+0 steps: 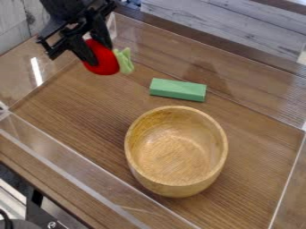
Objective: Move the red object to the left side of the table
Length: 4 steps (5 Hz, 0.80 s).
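Observation:
The red object [106, 61], a small strawberry-like toy with a light green leafy tip, hangs above the table [84, 125] at the upper left. My black gripper [86, 46] comes down from the top left and is shut on it, its fingers covering the fruit's upper left side. The fruit looks lifted off the wood, though the gap beneath it is hard to judge.
A flat green rectangular block [177, 89] lies right of the fruit. A round wooden bowl [176, 148] stands in the front centre. Clear acrylic walls [72, 165] edge the tabletop on the left, front and right.

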### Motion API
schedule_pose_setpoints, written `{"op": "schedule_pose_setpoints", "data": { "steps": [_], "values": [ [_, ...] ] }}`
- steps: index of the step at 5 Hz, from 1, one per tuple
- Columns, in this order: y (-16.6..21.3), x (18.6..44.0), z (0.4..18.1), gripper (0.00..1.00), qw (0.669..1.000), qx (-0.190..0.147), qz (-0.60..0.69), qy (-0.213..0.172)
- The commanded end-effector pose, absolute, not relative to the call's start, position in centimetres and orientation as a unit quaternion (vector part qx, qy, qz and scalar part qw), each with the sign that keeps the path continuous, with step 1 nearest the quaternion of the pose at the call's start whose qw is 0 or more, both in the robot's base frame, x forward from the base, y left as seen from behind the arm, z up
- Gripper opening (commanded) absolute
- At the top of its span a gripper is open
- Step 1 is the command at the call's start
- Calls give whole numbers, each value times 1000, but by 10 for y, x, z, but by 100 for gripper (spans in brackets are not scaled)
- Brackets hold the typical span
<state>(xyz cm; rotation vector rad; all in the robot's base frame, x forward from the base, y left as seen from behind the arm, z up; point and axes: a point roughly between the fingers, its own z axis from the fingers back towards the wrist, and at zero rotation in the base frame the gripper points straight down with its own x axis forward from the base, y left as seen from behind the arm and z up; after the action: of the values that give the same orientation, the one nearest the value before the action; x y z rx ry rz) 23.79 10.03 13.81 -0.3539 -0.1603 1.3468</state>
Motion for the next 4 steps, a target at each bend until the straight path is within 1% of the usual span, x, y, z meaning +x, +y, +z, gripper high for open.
{"op": "schedule_pose_setpoints", "data": {
  "steps": [1,4],
  "values": [
    [101,232,144,0,771,-159,609,-102],
    [99,224,145,0,753,-135,630,-135]
  ]
}}
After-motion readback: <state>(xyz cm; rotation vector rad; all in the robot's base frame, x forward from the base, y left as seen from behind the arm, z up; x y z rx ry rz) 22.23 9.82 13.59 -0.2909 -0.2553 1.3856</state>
